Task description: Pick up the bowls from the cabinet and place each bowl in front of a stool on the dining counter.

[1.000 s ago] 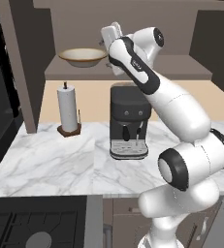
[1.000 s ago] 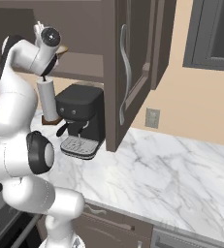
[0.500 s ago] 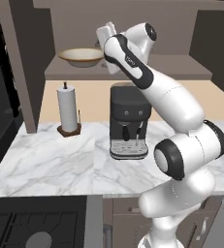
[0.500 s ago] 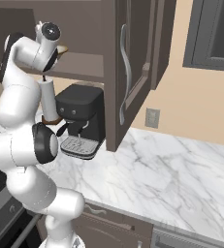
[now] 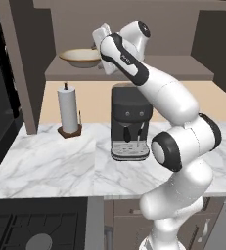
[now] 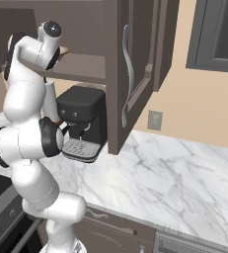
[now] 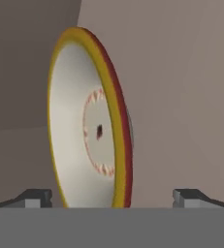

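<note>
Resting on the flat shelf of the dark taupe wall cabinet (image 5: 134, 68), the cream ceramic bowl (image 5: 81, 58) is wide and shallow, with a tan-gold rim; the arm's wrist covers its right edge in the left base view. Below and left of it, a white paper towel roll (image 5: 68, 109) stands upright on a small brown base, on the white grey-veined marble counter (image 5: 51, 161). Just right of the roll sits a boxy black coffee machine (image 5: 129, 122) with a ribbed metal drip tray. The gripper (image 7: 113, 196) faces the bowl's rim: in the hand view the bowl (image 7: 91, 121) appears on edge because the camera is rolled, showing a smooth pale inside, a mottled reddish ring and a yellow lip, and its lower part is hidden behind the gripper's grey body. The two dark fingertips (image 7: 33, 197) stand wide apart on either side of the rim, not touching it. From the right base view, the open cabinet door (image 6: 128, 74) with its curved metal handle is plain, while the upper part of the robot's arm hides nearly all of the bowl.
</note>
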### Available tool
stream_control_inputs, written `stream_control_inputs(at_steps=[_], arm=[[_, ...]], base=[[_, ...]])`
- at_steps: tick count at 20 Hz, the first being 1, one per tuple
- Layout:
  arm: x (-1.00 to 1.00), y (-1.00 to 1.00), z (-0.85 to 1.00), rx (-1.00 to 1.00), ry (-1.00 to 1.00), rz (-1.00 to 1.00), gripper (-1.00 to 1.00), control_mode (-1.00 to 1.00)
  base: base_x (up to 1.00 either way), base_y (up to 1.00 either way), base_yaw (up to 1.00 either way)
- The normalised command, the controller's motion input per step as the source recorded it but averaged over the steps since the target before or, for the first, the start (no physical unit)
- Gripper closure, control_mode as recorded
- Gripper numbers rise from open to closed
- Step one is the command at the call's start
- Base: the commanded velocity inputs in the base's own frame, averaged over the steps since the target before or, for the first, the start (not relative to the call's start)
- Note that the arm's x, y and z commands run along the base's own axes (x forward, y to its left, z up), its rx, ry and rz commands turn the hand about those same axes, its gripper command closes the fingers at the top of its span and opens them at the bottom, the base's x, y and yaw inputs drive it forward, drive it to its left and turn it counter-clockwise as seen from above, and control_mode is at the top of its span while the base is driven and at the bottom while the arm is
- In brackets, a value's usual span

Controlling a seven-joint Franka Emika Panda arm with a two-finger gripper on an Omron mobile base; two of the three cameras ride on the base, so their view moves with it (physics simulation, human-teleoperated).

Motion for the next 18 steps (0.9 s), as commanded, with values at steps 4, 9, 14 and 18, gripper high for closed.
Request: stream_control_inputs(at_steps=[4,9,14,18], arm=[[0.23,0.14,-0.11,0.0,0.07,0.0,-1.0,-1.0],[0.22,0.13,-0.06,0.0,0.08,0.0,-1.0,-1.0],[0.22,0.07,-0.17,0.0,0.04,0.0,-1.0,-1.0],[0.27,0.12,-0.16,0.0,0.0,0.0,1.0,-1.0]], base=[[0.0,0.0,0.0],[0.0,0.0,0.0],[0.0,0.0,0.0],[0.0,0.0,0.0]])
